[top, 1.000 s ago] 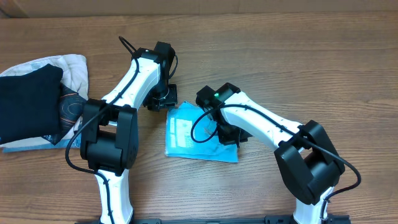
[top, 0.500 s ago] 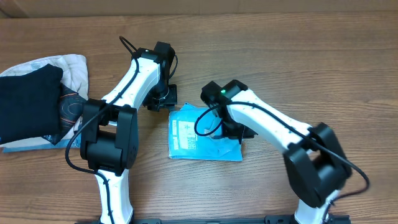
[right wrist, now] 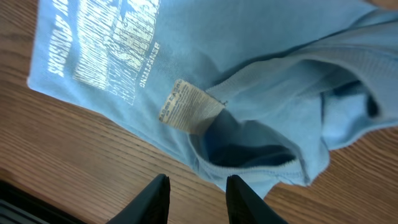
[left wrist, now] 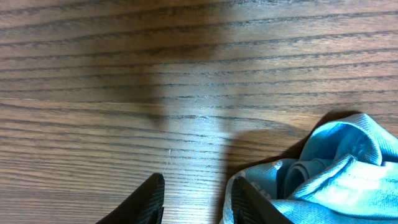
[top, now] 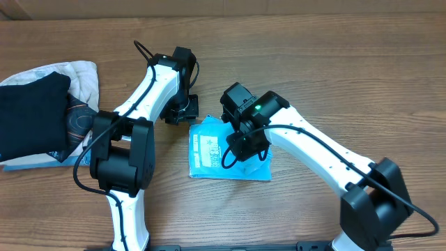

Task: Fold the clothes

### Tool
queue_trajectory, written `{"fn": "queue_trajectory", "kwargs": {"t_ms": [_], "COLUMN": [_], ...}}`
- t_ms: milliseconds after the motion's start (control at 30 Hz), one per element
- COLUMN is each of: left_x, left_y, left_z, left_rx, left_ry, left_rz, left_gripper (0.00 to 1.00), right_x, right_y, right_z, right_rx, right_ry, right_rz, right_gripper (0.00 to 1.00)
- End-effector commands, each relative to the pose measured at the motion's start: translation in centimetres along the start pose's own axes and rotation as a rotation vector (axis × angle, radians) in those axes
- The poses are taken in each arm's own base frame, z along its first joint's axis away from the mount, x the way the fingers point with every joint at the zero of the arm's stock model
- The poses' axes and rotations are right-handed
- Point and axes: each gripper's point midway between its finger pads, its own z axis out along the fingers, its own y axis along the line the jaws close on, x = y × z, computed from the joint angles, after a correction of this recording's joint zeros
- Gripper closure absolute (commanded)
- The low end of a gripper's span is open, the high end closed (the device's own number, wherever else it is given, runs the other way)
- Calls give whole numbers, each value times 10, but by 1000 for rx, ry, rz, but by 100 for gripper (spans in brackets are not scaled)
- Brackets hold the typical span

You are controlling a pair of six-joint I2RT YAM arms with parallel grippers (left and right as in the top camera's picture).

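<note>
The clothes, a sky-blue T-shirt [top: 206, 150] with white print, lie folded into a small rectangle at the table's middle. My right gripper [top: 244, 145] hovers over its right half. In the right wrist view its jaws [right wrist: 198, 202] stand open over the cloth just beside the shirt's neck opening [right wrist: 249, 152], holding nothing; a tan label [right wrist: 186, 106] shows. My left gripper [top: 187, 113] rests at the shirt's far left corner. Its jaws [left wrist: 196, 205] are open with only wood between them, and bunched blue cloth [left wrist: 336, 180] lies against the outside of one finger [left wrist: 249, 205].
At the table's left edge is a pile with a black folded garment [top: 31, 115], a beige garment [top: 82, 77] behind it and a pale blue piece [top: 28, 165] underneath. A cardboard wall [top: 279, 7] runs along the far side.
The right gripper has opened and let go of the shirt, and its wrist swung left over the folded shirt. The shirt's edge settled slightly. The left arm has not moved.
</note>
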Motion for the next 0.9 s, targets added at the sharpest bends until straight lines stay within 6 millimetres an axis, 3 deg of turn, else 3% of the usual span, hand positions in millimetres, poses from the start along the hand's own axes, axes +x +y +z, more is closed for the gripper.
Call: {"fn": "queue_trajectory", "kwargs": {"t_ms": [0, 400, 600, 667, 767, 867], "left_x": [0, 0, -1, -1, -1, -1], "left_y": [-2, -2, -2, -2, -2, -2], "left_z": [6, 6, 6, 6, 6, 6], "left_rx": [3, 3, 4, 4, 4, 4], "left_ry": [17, 16, 14, 12, 13, 13], "left_rz": [20, 20, 23, 23, 23, 24], "left_gripper": [61, 61, 61, 61, 60, 61], "right_x": [0, -6, 5, 7, 9, 11], "right_y": [3, 2, -2, -3, -7, -17], "right_z": [9, 27, 40, 42, 43, 42], "right_rx": [-21, -23, -18, -14, 8, 63], "right_ry": [23, 11, 39, 46, 52, 59], "right_rz": [-47, -77, -73, -72, -70, -33], "right_gripper": [66, 58, 59, 66, 96, 96]}}
